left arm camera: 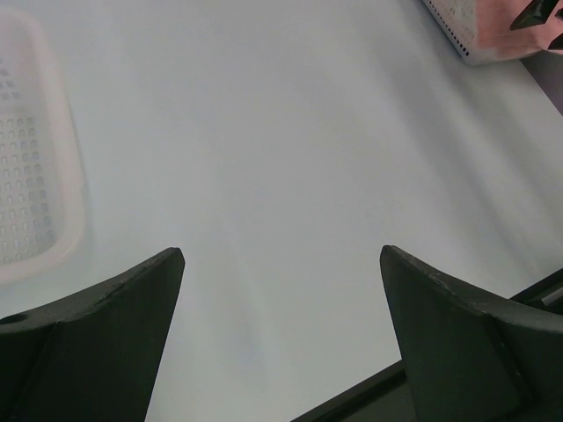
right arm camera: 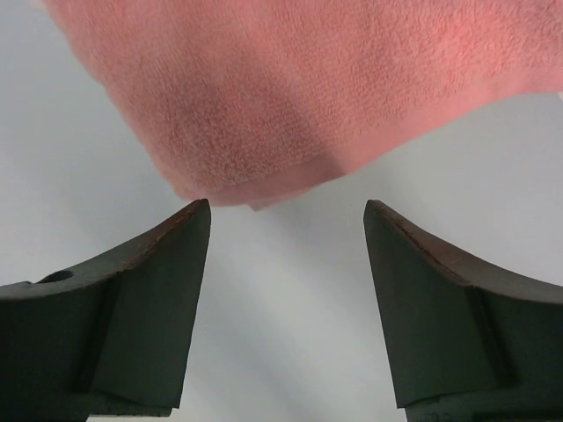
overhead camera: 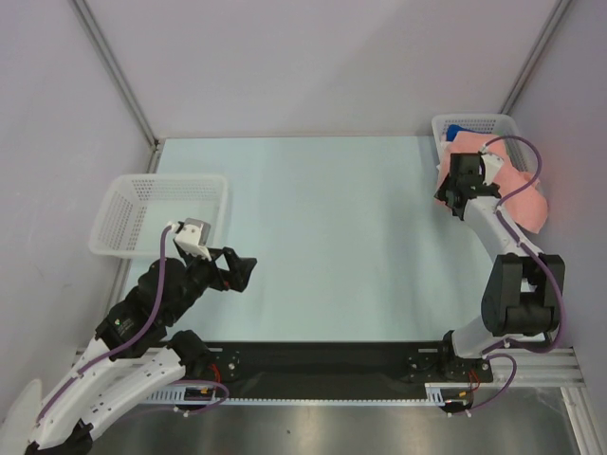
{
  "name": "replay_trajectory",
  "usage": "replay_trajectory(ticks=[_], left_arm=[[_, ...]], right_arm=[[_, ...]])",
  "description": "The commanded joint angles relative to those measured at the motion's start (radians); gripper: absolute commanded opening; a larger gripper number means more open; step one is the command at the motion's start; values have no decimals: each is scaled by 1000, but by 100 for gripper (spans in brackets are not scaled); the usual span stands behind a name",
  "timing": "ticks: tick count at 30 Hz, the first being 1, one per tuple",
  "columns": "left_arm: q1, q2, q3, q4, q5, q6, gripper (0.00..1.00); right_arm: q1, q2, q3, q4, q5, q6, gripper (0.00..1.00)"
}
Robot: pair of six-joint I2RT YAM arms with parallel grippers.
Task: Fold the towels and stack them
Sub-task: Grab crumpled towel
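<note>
**Two claws wide open, pink towel slumped out of the right basket**

Both grippers are released, with nothing between the fingers of either one.

The right gripper (overhead camera: 453, 201) is up at the far right of the pale blue-green table top (overhead camera: 322, 227), just beside the white perforated plastic basket in the far right corner (overhead camera: 474, 121). The salmon-pink terry towel (overhead camera: 527, 197) is bunched up and spills out of that basket over its near side, draping down towards the table's right edge. From the right wrist camera the towel's rounded edge hangs just past the tips of the dark fingers (right arm camera: 149, 281), right over the gap. It's really close to the left-hand tip. I honestly can't tell whether it's brushing it or not, but it's definitely not pinched. There's also a bit of something blue (overhead camera: 456, 131) poking up at the back of the same basket, too small to make out.

The left gripper (overhead camera: 239, 271) hovers over bare table near the left side, jaws spread apart. Just behind it sits the second white perforated plastic basket (overhead camera: 173, 179), near the table's left edge, well apart from the towel.
</note>
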Motion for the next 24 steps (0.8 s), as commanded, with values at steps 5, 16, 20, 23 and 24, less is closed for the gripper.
replay_trajectory(ticks=[5,16,20,23,24], left_arm=[[8,-4,-4,29,31,18,100],[8,-10,-4,29,34,18,100],[8,-7,-4,29,34,18,100],[8,-5,-4,29,34,18,100],[8,-7,-4,29,34,16,100]], right_arm=[[-32,19,47,68,12,68,79],[-75,51,-13,135,-45,131,64],[-84,54,-6,143,-53,129,43],[-89,45,-5,149,-53,126,35],[-89,43,-2,149,-54,120,29]])
